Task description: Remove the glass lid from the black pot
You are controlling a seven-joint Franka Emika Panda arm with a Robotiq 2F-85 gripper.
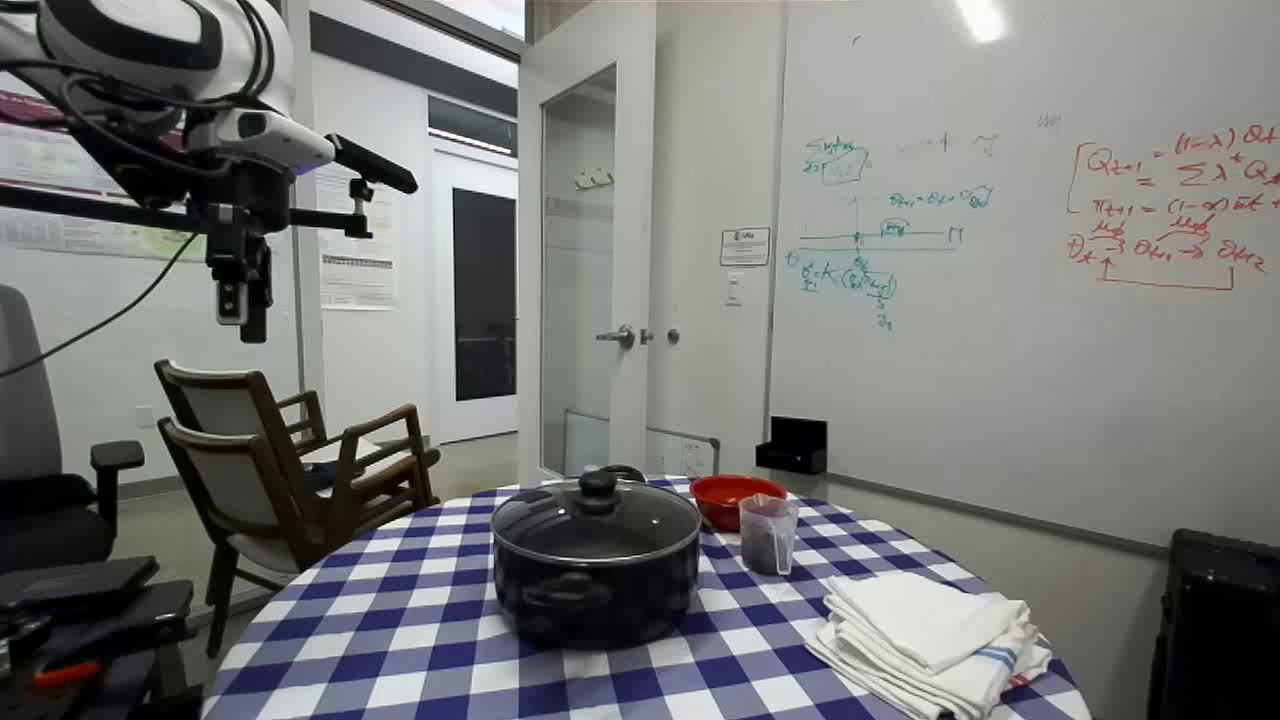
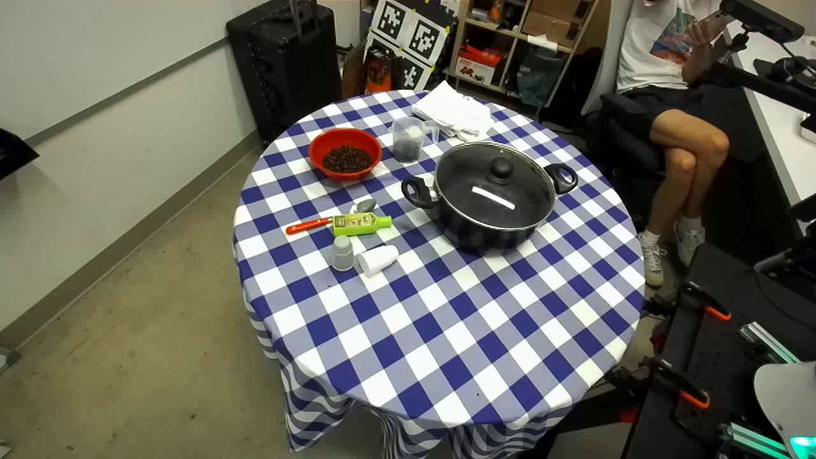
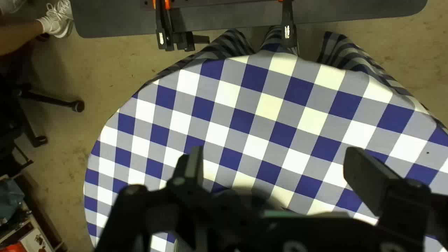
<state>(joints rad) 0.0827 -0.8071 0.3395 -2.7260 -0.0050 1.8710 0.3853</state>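
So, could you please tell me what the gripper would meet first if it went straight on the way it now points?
Probably the checked tablecloth, framed by the open gripper in the wrist view; depth is unclear, so touching the pot first can't be ruled out.

Red handwriting (image 1: 1170, 205) on the whiteboard (image 1: 1000, 420) is partly legible to me: "Qt+1 = (1-λ)Qt", below it a sum sign with λ, then thetas with subscripts t, t+1 and t+2. The fainter teal writing (image 1: 857, 240) includes "θt+1 =". From here I can't make out the notice (image 1: 745, 247) on the wall (image 1: 715, 150) or the label (image 2: 352, 221) on the green bottle (image 2: 380, 222). A board (image 2: 407, 30) bears black-and-white square code markers.
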